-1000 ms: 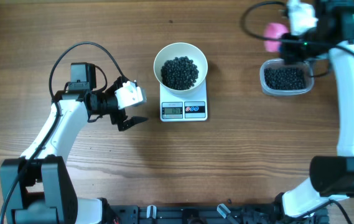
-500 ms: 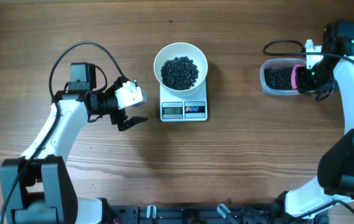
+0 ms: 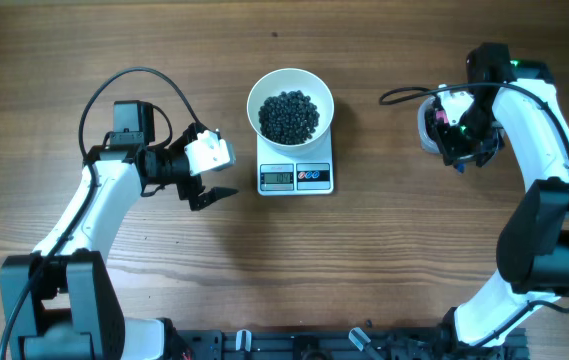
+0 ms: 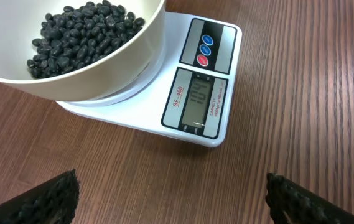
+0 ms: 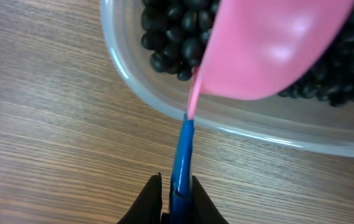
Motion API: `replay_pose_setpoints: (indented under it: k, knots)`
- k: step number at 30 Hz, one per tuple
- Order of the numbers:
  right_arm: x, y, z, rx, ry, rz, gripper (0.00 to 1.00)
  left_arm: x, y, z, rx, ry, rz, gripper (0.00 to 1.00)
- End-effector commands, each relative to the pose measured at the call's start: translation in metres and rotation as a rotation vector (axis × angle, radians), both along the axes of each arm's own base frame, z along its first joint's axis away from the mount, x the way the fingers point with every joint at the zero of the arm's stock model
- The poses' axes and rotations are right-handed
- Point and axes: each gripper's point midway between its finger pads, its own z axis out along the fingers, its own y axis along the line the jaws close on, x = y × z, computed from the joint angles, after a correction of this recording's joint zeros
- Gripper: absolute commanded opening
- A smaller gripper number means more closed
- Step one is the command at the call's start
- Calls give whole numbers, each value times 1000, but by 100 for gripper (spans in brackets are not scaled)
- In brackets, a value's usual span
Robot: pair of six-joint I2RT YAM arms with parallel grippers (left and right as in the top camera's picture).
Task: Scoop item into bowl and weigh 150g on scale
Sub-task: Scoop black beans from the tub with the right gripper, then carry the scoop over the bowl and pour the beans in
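Note:
The white bowl (image 3: 260, 92) stands on the scale (image 3: 296, 177) and holds a heap of the black item (image 3: 289, 116). From the left wrist I see the bowl's wall (image 4: 71, 81), the item (image 4: 83, 31) and the scale's lit display (image 4: 201, 102). My left gripper (image 3: 226, 165) (image 4: 172, 186) hangs open and empty left of the scale. My right gripper (image 3: 459, 150) (image 5: 177, 186) is shut on the blue handle (image 5: 183, 149) of a spoon. Its pink scoop (image 5: 270, 43) is down in more of the item (image 5: 177, 31) in a clear tub (image 5: 164, 93).
The clear tub (image 3: 426, 125) sits right of the scale, mostly covered by my right arm in the overhead view. A black cable (image 3: 404, 93) loops off the right arm above it. Bare wooden tabletop (image 3: 364, 260) lies in front of the scale.
My right arm has swung from the far right back corner toward the front, bringing the spoon into the tub. The left arm, bowl and scale have not moved.

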Motion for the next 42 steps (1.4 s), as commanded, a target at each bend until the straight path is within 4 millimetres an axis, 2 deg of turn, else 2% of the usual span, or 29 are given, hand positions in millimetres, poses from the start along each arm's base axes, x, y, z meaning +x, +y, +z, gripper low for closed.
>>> replay_pose_setpoints:
  k: [1,3,8,13,17,22,25,27,32,33,38,40,42]
  knots:
    - [-4,21,-6,159,31,-21,4,-1,-1,8,-17,-32,-15,100]
    - [-3,19,-5,212,22,-59,4,-1,-1,8,-16,-32,-15,100]
    - [3,-1,3,364,-25,-226,4,-1,-1,8,-16,-31,-15,100]
    - [15,-16,17,543,-116,-340,4,-1,-1,8,-17,-32,-15,100]
    - [18,-32,33,692,-195,-402,4,-1,-1,8,-17,-31,-15,100]
    - [12,-21,58,872,-253,-333,4,-1,-1,8,-16,-32,-15,100]
    - [6,2,72,968,-247,-265,4,-1,-1,8,-17,-31,-15,100]
    - [6,21,75,988,-217,-230,4,-1,-1,8,-17,-31,-15,100]
    - [17,90,88,999,-145,-85,4,-1,-1,8,-17,-31,-15,100]
    - [23,111,95,991,-142,-37,4,-1,-1,8,-16,-32,-15,100]
    - [36,169,114,842,-142,86,4,-1,-1,8,-16,-32,-15,100]
    - [40,187,113,745,-158,117,4,-1,-1,8,-16,-31,-15,100]
    - [44,205,102,604,-191,144,4,-1,-1,8,-17,-32,-15,100]
